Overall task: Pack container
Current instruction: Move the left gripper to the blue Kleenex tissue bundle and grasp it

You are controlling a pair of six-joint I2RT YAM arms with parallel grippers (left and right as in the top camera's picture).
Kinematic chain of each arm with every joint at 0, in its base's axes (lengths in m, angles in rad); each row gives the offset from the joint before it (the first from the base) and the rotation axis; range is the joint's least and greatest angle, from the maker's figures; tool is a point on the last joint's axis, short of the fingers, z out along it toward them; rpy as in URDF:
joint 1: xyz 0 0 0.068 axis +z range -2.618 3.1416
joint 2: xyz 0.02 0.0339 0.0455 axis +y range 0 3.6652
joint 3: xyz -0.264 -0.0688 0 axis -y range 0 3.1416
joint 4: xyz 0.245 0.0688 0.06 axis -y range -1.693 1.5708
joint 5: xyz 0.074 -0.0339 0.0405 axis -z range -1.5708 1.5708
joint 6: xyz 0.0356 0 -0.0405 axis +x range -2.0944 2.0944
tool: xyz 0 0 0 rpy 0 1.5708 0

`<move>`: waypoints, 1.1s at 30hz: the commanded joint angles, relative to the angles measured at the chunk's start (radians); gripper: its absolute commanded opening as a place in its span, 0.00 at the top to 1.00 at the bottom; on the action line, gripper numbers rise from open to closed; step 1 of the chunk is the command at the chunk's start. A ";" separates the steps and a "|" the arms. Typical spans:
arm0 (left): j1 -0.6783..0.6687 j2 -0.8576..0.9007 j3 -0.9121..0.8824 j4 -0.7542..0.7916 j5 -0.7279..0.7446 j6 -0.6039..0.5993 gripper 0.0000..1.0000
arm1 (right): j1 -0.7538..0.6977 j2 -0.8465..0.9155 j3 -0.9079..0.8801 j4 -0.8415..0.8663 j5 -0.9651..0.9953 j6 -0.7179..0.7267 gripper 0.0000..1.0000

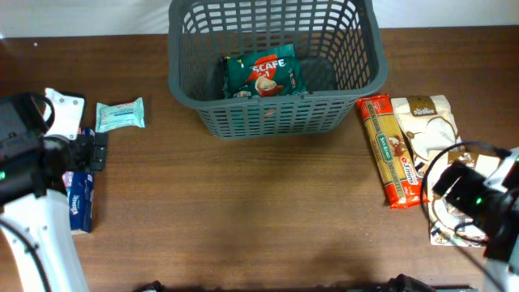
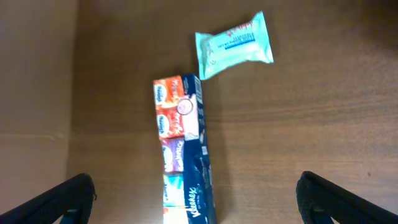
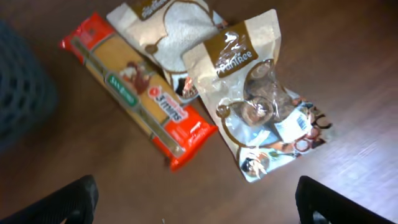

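The container (image 1: 276, 113), a dark grey lattice basket, stands at the back middle of the table with a green coffee packet (image 1: 263, 75) lying inside. My left gripper (image 1: 87, 151) (image 2: 196, 202) hangs open over a blue Kleenex pack (image 2: 198, 180) (image 1: 79, 199), whose near end lies between the wide-apart fingers. A teal packet (image 2: 233, 45) (image 1: 120, 114) lies just beyond it. My right gripper (image 1: 451, 185) (image 3: 199, 202) is open with nothing between its fingers, above a red spaghetti pack (image 3: 140, 93) (image 1: 392, 150) and a brown-topped snack bag (image 3: 258, 99).
A white bag (image 3: 165, 34) (image 1: 426, 122) lies partly under the snack bag, beside the spaghetti. A white part of the left arm shows at the far left. The container's wall (image 3: 22, 93) shows at the left edge of the right wrist view.
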 commanded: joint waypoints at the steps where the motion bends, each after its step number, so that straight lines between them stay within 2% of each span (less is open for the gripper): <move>1: 0.005 -0.038 -0.108 0.023 0.000 0.019 0.01 | 0.093 -0.073 0.021 -0.033 0.131 -0.029 0.01; 8: 0.005 -0.167 -0.354 0.157 -0.002 0.013 0.01 | 0.169 -0.212 0.021 -0.070 0.184 -0.041 0.01; 13: 0.005 -0.326 -0.513 0.183 -0.112 0.038 0.01 | 0.170 -0.251 0.021 -0.084 0.173 -0.040 0.01; 18: 0.005 -0.437 -0.615 0.186 -0.118 0.038 0.00 | 0.170 -0.251 0.021 -0.086 0.158 -0.040 0.01; 22: 0.008 -0.460 -0.632 0.190 -0.118 0.019 0.00 | 0.170 -0.251 0.021 -0.086 0.154 -0.040 0.01; 25: 0.048 -0.439 -0.632 0.199 -0.082 -0.024 0.00 | 0.170 -0.251 0.021 -0.089 0.154 -0.040 0.01; 29: 0.171 -0.382 -0.629 0.239 0.115 -0.117 0.00 | 0.170 -0.251 0.021 -0.090 0.146 -0.040 0.01; 33: 0.217 -0.325 -0.616 0.262 0.143 -0.119 0.00 | 0.170 -0.251 0.021 -0.090 0.147 -0.040 0.01</move>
